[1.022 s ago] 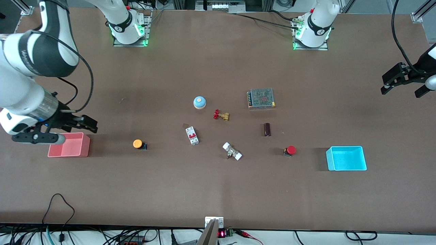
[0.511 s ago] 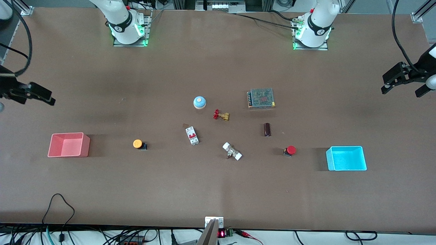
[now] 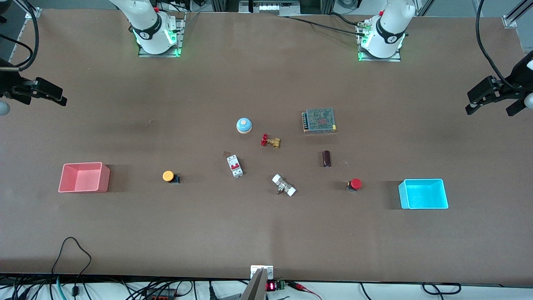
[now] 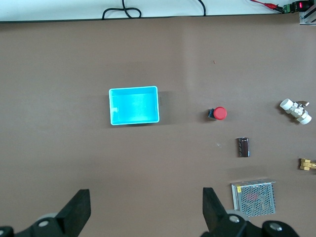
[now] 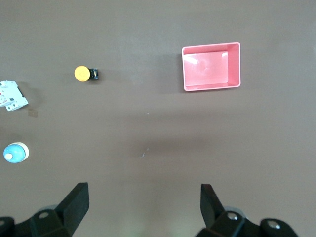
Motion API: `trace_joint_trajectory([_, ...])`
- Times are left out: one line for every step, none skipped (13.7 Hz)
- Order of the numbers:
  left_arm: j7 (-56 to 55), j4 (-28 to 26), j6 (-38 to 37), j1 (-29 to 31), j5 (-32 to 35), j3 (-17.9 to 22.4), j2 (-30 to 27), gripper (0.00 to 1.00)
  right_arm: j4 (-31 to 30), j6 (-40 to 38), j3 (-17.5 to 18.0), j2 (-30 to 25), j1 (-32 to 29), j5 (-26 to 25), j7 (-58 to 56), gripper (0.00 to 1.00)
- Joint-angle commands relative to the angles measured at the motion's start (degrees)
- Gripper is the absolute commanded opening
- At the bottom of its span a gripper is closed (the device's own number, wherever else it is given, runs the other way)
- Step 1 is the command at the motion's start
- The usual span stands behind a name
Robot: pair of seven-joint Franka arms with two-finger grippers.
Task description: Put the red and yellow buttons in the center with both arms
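Observation:
The yellow button (image 3: 168, 176) (image 5: 82, 73) sits on the brown table between the pink bin and the middle. Toward the left arm's end, the red button (image 3: 355, 183) (image 4: 219, 113) sits close to the cyan bin. The table's center (image 3: 260, 168) holds other small parts. My right gripper (image 3: 37, 98) (image 5: 144, 191) hangs open and empty high over its end of the table. Over the other end my left gripper (image 3: 490, 109) (image 4: 145, 197) is likewise open and empty. Both are well apart from the buttons.
Around the middle lie a blue-domed button (image 3: 244, 125), a red-handled valve (image 3: 270, 141), a white breaker (image 3: 235, 166), a white-ended fitting (image 3: 284, 185), a dark cylinder (image 3: 327, 158) and a mesh-topped box (image 3: 319, 120). A pink bin (image 3: 84, 177) and a cyan bin (image 3: 423, 193) stand toward either end.
The right arm has swung away from above the pink bin, out to the table's edge and up the view. The left gripper has barely shifted. Nothing on the table moved.

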Motion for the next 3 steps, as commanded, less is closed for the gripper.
trace_joint_trajectory([-0.67, 1.42, -1.54, 0.42, -0.78, -0.38, 0.01, 1.00, -2.58, -0.19, 0.76, -2.57, -0.77, -0.68, -1.24, 1.00])
trace_joint_trajectory([-0.76, 1.34, -1.62, 0.42, -0.78, -0.47, 0.01, 1.00, -2.58, -0.28, 0.67, -2.57, -0.69, -0.68, -1.24, 1.00])
trace_joint_trajectory([-0.76, 1.33, -1.80, 0.42, -0.78, -0.47, -0.08, 1.00, -2.58, -0.20, 0.76, -2.57, -0.77, -0.68, -1.33, 1.00])
